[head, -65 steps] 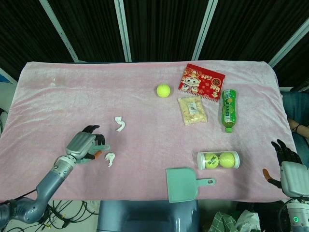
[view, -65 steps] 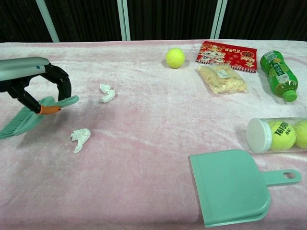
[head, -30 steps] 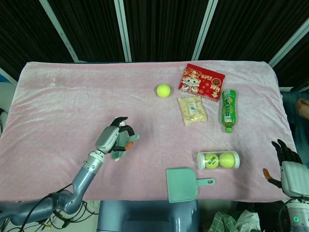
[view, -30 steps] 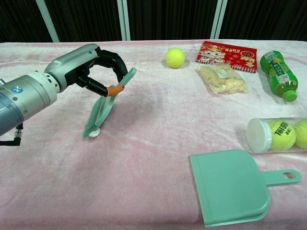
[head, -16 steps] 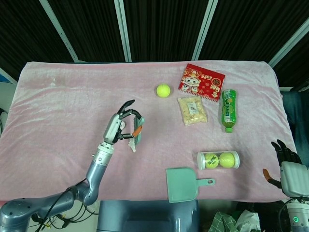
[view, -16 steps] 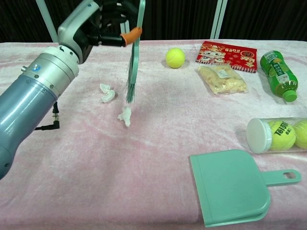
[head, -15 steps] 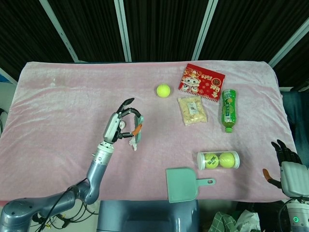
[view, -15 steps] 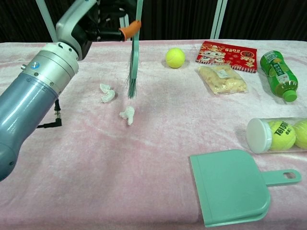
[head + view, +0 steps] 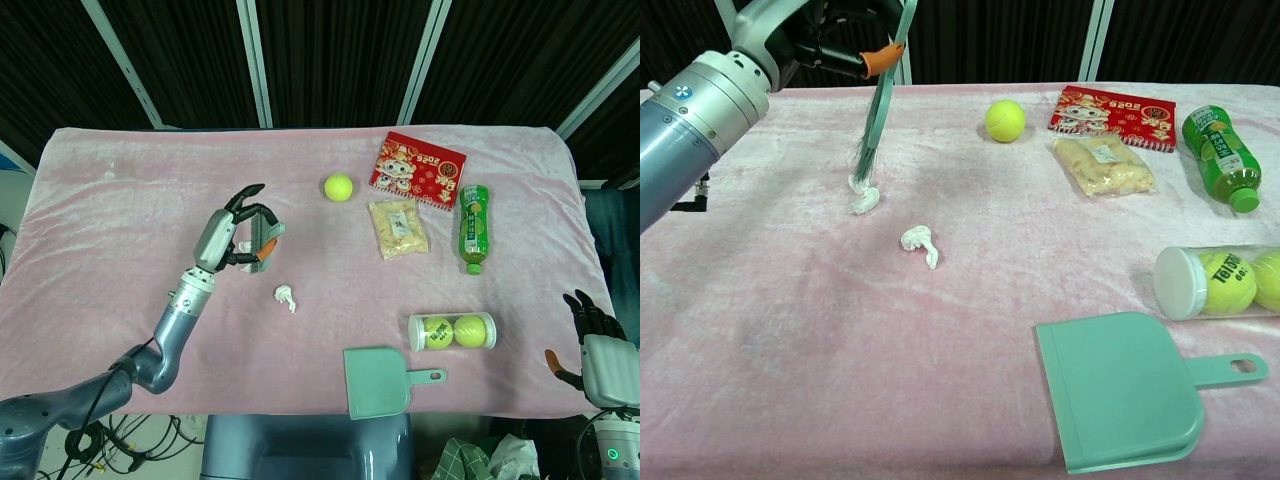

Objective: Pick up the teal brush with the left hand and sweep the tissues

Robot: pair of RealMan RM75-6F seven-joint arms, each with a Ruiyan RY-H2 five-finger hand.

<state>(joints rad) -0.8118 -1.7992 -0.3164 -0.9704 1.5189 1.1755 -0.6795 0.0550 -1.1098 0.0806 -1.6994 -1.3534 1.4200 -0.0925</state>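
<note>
My left hand [image 9: 233, 240] [image 9: 825, 35] grips the teal brush [image 9: 266, 240] [image 9: 880, 95] by its handle, raised over the left-centre of the pink table. The brush hangs nearly upright, and its bristle tips [image 9: 862, 165] are in the air above one crumpled white tissue [image 9: 864, 198]. A second tissue [image 9: 286, 296] [image 9: 920, 243] lies loose, nearer the front and to the right of the brush. In the head view the hand and brush hide part of the first tissue. My right hand [image 9: 598, 350] stays off the table's front right corner, fingers spread, holding nothing.
A teal dustpan [image 9: 376, 382] [image 9: 1125, 390] lies at the front edge. A clear tube of tennis balls [image 9: 452, 331] [image 9: 1215, 280] sits to its right. Further back are a green bottle [image 9: 473, 228], snack bag [image 9: 398, 229], red packet [image 9: 417, 168] and loose tennis ball [image 9: 338, 187].
My left hand carried the brush from the left front, swept one tissue rightward, then swung back left so the bristles are above the other tissue. The right hand has not moved.
</note>
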